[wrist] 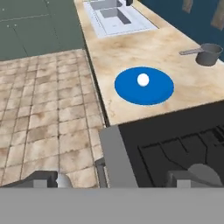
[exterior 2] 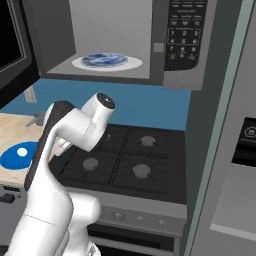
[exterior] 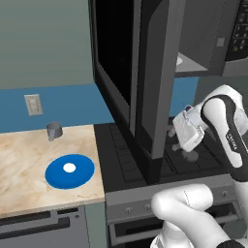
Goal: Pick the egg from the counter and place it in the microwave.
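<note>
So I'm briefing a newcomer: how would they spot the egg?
Find the beige counter left of the black stove. A flat blue plate lies on it, and the egg is the tiny white ball on that plate, unlike the grey cup behind.

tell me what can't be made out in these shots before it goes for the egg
- Microwave: left base view, its open door hides most of the inside.
- Blue plate: right base view, the arm covers its right part.
- Egg: all views, too small to show detail.
</note>
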Controlling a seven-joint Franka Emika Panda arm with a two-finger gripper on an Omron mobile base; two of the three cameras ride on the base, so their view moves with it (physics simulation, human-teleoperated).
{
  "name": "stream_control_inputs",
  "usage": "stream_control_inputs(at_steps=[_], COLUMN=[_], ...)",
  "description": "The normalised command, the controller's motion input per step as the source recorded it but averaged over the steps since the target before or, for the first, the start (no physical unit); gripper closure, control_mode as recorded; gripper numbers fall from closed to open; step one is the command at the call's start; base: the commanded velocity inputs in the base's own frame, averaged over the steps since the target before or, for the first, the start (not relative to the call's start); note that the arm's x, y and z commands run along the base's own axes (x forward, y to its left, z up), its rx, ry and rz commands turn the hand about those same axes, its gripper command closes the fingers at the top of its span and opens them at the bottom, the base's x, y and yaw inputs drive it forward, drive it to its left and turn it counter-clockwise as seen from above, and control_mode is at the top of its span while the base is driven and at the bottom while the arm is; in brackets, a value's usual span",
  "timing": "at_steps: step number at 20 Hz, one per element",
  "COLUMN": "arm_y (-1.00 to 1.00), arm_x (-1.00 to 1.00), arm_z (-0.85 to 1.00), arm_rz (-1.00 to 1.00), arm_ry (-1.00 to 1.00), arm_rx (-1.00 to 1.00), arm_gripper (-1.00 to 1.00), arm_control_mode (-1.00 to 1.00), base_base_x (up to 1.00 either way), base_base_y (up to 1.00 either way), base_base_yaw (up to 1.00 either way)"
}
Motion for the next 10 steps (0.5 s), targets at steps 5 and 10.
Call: stream_control_inputs(at_steps=[5, 10], arm_y=[0.66, 0.64], arm_x=[0.24, 0.01], arm_z=[-0.17, -0.1], arm_rz=[0.52, 0.28], arm_ry=[-0.06, -0.14], arm_rx=[0.14, 0.14], arm_gripper=[-1.0, -1.0], arm_control_mode=[-1.0, -1.0], base_base_x=[0.0, 0.0], base_base_y=[0.0, 0.0], base_base_yaw=[0.0, 0.0])
